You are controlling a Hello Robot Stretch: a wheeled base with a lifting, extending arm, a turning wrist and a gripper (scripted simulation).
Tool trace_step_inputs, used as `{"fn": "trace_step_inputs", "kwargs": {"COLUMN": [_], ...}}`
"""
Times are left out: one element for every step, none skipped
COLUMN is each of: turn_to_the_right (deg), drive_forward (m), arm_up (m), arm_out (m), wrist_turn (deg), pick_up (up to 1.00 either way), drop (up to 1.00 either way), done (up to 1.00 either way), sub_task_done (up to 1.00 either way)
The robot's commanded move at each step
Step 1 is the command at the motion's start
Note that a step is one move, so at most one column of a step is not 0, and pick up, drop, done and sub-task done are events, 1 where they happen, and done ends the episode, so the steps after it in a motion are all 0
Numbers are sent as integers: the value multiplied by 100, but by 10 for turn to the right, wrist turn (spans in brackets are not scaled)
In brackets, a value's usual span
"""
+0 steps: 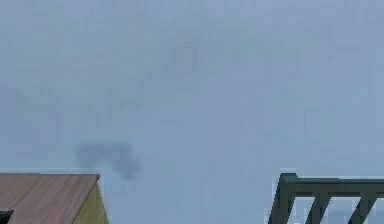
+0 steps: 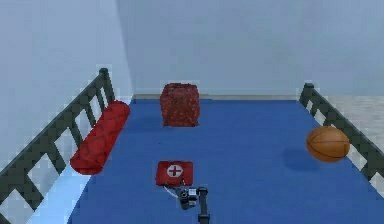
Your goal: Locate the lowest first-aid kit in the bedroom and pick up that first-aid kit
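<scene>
Lower centre, arm side view: first-aid kit (image 2: 175, 172), a flat red case with a dark cross on a white disc, lies on the blue bed (image 2: 250, 150), just left of the frame's middle.
Hand: the hand (image 2: 186, 197) sits just below the kit at the end of the dark arm (image 2: 203, 208). Its opening cannot be read. With the case lying right behind it, I cannot tell whether it has hold of anything or touches the case.
Other items on bed: 1 red bolster (image 2: 101, 137) along the left rail (image 2: 60, 130), 1 dark red cube (image 2: 180, 104) at upper centre, 1 orange ball (image 2: 327, 143) at right. All 3 lie well apart from the kit.
Forward view: grey-blue wall (image 1: 200, 80); brown-topped furniture corner (image 1: 45, 198) at lower left; dark rail end (image 1: 320, 195) at lower right.
Step in hand (judgement): final approach and grasp of the kit.
Technique (judgement): the case is flat and low, so set 1 finger on either side of a narrow edge, down against the cover, then lift straight up.
Risk (judgement): the soft cover may let the case slide, so avoid pushing it ahead of the hand.
</scene>
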Motion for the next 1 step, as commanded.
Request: {"fn": "trace_step_inputs", "kwargs": {"turn_to_the_right": [0], "drive_forward": [0], "arm_up": [0], "arm_out": [0], "wrist_turn": [0], "pick_up": [100], "drop": [0], "done": [0], "sub_task_done": [0]}}
